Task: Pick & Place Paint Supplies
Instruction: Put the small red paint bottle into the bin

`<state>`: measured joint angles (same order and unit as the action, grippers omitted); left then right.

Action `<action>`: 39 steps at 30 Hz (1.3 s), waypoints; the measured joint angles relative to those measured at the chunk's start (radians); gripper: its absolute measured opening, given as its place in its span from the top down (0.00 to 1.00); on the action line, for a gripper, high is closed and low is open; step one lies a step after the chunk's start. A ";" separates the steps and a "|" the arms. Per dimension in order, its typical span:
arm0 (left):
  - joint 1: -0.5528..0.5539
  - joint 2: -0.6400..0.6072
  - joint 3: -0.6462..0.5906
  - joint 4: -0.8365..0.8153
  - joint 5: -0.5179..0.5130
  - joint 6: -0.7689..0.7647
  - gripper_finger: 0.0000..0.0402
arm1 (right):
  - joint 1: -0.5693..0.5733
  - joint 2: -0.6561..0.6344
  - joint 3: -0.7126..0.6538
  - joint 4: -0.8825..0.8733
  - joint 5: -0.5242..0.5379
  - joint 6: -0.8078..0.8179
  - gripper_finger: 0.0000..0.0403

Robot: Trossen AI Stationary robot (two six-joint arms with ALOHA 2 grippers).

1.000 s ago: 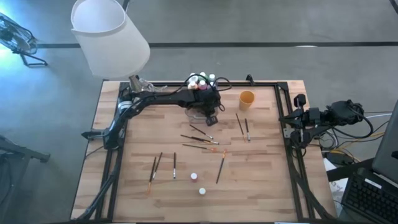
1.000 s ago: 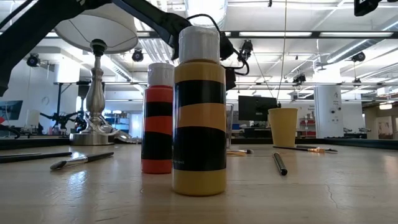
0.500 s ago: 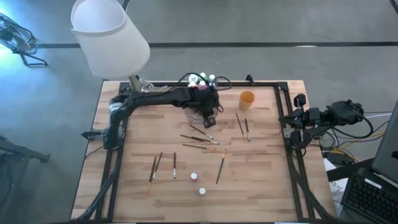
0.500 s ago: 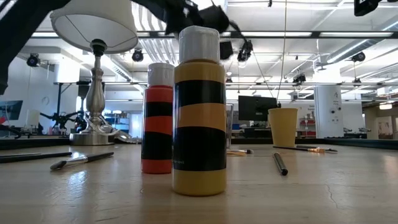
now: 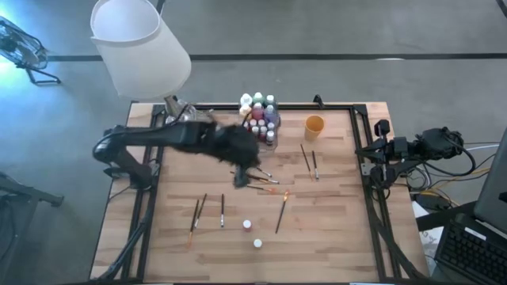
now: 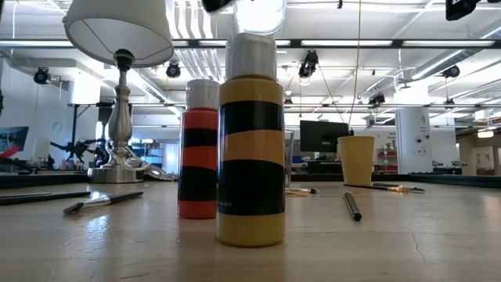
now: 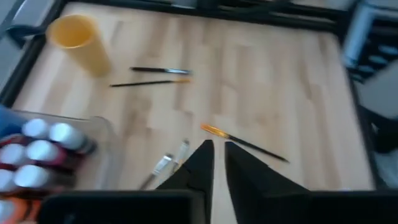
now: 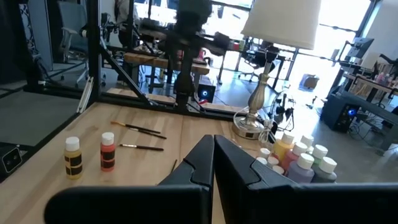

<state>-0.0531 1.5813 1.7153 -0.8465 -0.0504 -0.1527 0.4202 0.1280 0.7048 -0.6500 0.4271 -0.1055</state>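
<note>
1. I read the clock from the table's [image 5: 333,237] centre, with 12 at the far edge. Nearest me, at 6, the yellow paint bottle [image 6: 250,141] stands upright. The red paint bottle [image 6: 199,153] stands just behind it towards 11, and the two are apart.
2. Next out, loose paintbrushes lie flat: a pair [image 5: 198,212] at 7, a single brush [image 5: 223,210] beside them, and another [image 5: 281,214] at 5.
3. At the centre the left gripper [image 7: 219,149] hangs above the wood. Its jaws show a narrow gap with nothing between them (the overhead view of it is smeared).
4. Right under and around that gripper lie three more brushes, two with silver ferrules [image 7: 166,162] and an orange-tipped one [image 7: 244,143]. These crowd the middle of the table.
5. At 2 o'clock from the centre another two brushes [image 5: 310,161] lie side by side.
6. At the far edge, at 12, the clear box [image 5: 269,136] holds a cluster of white-capped bottles [image 5: 259,111]. The orange cup [image 5: 314,127] stands at 1, apart from the box.
7. The lamp [image 5: 139,43] stands at the 11 o'clock corner, and its shade overhangs that corner.
8. The right gripper [image 8: 213,152] waits off the 3 o'clock edge with its jaws together and nothing in them.
</note>
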 joint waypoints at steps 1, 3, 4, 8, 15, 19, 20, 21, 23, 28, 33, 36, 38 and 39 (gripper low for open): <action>-0.035 -0.014 0.000 -0.017 -0.021 -0.007 0.86 | 0.000 0.000 0.000 0.000 0.000 0.000 0.98; -0.106 -0.034 -0.001 -0.052 -0.072 -0.027 0.79 | 0.000 0.000 0.000 0.000 0.000 0.000 0.98; -0.142 -0.042 -0.001 -0.069 -0.101 -0.043 0.75 | 0.000 0.000 0.000 0.000 0.000 0.000 0.98; -0.273 -0.062 -0.001 -0.108 -0.161 -0.092 0.62 | 0.000 0.000 0.000 0.000 0.000 0.000 0.98; -0.444 -0.039 -0.002 -0.107 -0.197 -0.115 0.52 | 0.000 0.000 0.000 0.000 0.000 0.000 0.98; -0.488 -0.006 -0.005 -0.108 -0.240 -0.116 0.52 | 0.000 0.000 0.000 0.000 0.000 0.000 0.98; -0.493 0.001 -0.011 -0.106 -0.239 -0.120 0.52 | 0.000 0.000 0.000 0.000 0.000 0.000 0.98; -0.496 0.007 -0.018 -0.105 -0.240 -0.125 0.52 | 0.000 0.000 0.000 0.000 0.000 0.000 0.98; -0.499 0.016 -0.038 -0.104 -0.240 -0.138 0.52 | 0.000 0.000 0.000 0.000 0.000 0.000 0.98; -0.499 0.038 -0.104 -0.091 -0.240 -0.183 0.52 | 0.000 0.000 0.000 0.000 0.000 0.000 0.98; -0.500 0.059 -0.173 -0.049 -0.240 -0.207 0.52 | 0.000 0.000 0.000 0.000 0.000 0.000 0.98; -0.500 0.064 -0.227 0.013 -0.239 -0.220 0.52 | 0.000 0.000 0.000 0.000 0.000 0.000 0.98; -0.499 0.064 -0.268 0.066 -0.238 -0.223 0.52 | 0.000 0.000 0.000 0.000 0.000 0.000 0.98; -0.499 0.064 -0.286 0.087 -0.238 -0.223 0.52 | 0.000 0.000 0.000 0.000 0.000 0.000 0.98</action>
<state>-0.5526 1.6451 1.4291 -0.7593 -0.2882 -0.3756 0.4202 0.1280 0.7048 -0.6496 0.4271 -0.1055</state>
